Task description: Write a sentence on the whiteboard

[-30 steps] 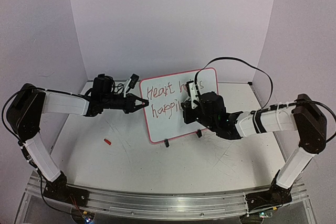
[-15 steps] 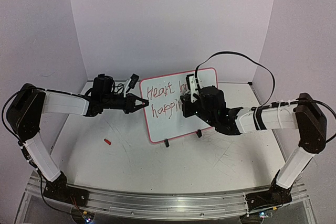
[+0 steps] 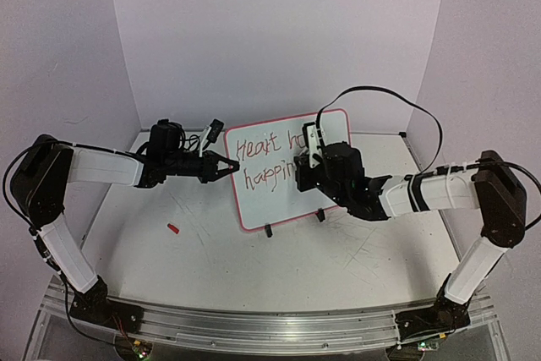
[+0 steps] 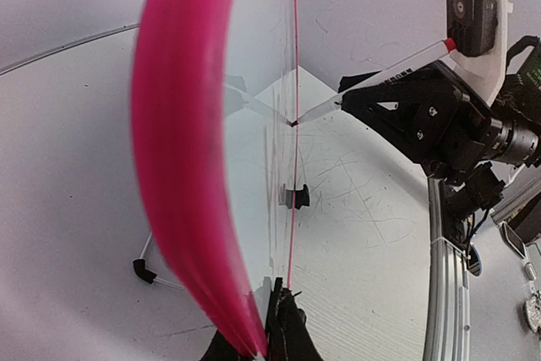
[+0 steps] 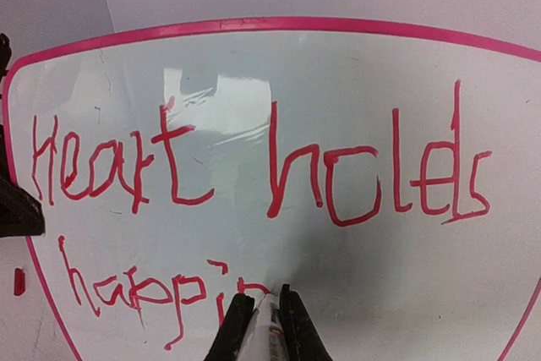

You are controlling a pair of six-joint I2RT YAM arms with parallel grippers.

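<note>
Two grippers meet the whiteboard, which stands on the desk. The left gripper pinches its left rim. The right gripper clamps a marker whose tip touches the second written line.

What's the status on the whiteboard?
Left gripper shut on whiteboard rim. Right gripper shut on marker, tip at board. Reads "Heart holds happin". Small red piece on table, apart.

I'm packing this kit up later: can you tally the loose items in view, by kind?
whiteboard: 1
marker: 1
small red piece: 1
Total: 3
</note>
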